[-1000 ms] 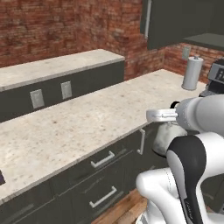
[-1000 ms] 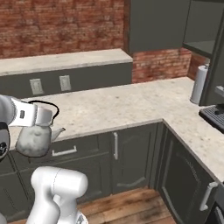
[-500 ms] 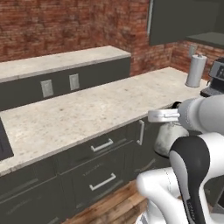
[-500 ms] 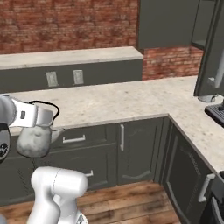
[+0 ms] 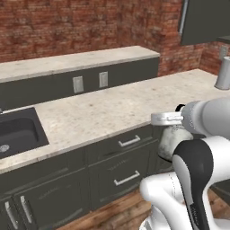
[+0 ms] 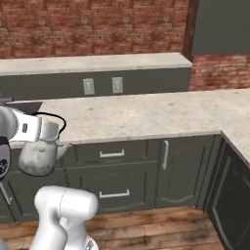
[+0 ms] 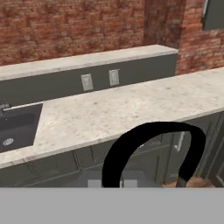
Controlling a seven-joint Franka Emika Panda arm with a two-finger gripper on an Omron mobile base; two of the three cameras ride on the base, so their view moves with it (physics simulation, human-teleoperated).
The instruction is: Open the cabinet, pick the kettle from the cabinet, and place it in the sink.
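1. At the left edge of the left base view you see the sink (image 5: 18, 132), cut off by the frame; its faucet is hard to make out.
2. The counter (image 5: 103, 110) spans the middle.
3. At the right, the kettle (image 5: 173, 140) hangs below the wrist, off the counter, likely carried clear for transport.
4. The fingers (image 6: 51, 131) are clamped on its black handle (image 7: 148, 151); the fingertips are hidden.
5. The cabinet (image 5: 204, 20) sits upper right, cropped.

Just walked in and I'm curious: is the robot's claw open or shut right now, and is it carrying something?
Claw: shut on the black arched handle of the small rounded pale silvery-green kettle, which hangs below it.
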